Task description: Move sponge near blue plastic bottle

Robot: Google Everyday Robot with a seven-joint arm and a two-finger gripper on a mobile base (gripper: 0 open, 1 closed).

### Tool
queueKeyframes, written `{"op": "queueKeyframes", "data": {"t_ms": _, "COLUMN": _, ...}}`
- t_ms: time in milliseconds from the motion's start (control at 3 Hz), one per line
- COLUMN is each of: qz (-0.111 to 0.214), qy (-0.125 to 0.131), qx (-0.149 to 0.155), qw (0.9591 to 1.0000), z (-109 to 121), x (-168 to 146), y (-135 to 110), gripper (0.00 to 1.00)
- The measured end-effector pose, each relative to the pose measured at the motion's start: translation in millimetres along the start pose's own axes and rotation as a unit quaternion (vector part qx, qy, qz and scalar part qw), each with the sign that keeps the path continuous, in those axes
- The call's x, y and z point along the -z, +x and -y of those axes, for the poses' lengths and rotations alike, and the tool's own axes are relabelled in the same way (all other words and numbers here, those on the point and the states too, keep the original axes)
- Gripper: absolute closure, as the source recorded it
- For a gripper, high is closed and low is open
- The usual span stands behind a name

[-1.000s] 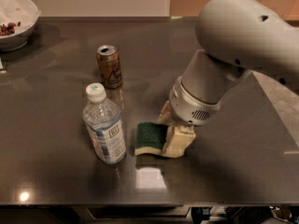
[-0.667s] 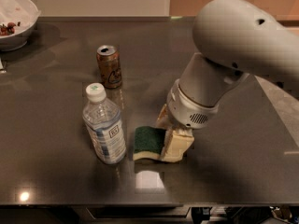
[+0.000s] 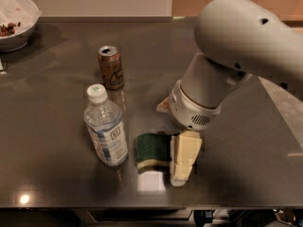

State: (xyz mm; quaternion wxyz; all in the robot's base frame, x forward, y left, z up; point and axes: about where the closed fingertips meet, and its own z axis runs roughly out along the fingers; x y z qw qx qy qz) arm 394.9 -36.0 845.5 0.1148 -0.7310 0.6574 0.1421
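Observation:
The sponge (image 3: 151, 150), dark green on top with pale yellow foam below, lies on the dark table just right of the blue plastic bottle (image 3: 106, 126), a small gap between them. The bottle stands upright with a white cap and a pale label. My gripper (image 3: 177, 157) reaches down from the big white arm at the sponge's right end. One cream finger (image 3: 183, 157) shows against the sponge's right side; the other sticks out above the sponge.
A brown-orange soda can (image 3: 111, 67) stands upright behind the bottle. A white bowl (image 3: 21, 32) with some food sits at the far left corner. The table's front edge (image 3: 142, 206) runs close below the sponge. The white arm (image 3: 236, 56) fills the right side.
The gripper has opened wide. The bottle and the can have not moved.

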Motion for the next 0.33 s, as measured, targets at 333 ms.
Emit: {"op": "queueKeyframes", "data": {"t_ms": 333, "qz": 0.000, "qy": 0.000, "qx": 0.000, "qw": 1.0000, "z": 0.0, "x": 0.0, "y": 0.0, "gripper": 0.00}}
